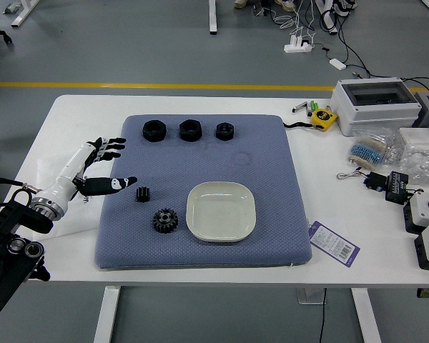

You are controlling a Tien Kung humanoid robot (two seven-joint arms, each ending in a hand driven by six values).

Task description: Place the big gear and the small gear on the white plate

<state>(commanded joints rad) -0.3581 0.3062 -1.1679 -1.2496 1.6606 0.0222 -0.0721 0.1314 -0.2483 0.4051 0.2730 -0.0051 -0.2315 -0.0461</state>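
Reaches in from the left with the black-and-white left hand [80, 166], fingers [100, 186] spread and empty, beside the small black ridged gear [143, 194]. Has neither gear on the white rounded-square plate [221, 211], so leaves both placements to do. Find the large black toothed gear [165, 220] on the blue padded mat [272, 164], just left of the plate, lying flat, with its axis apparently upright. Read the small gear as standing on end, long axis upright.

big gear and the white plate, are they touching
Apart. The head view shows a strip of blue mat between the big gear and the white plate.
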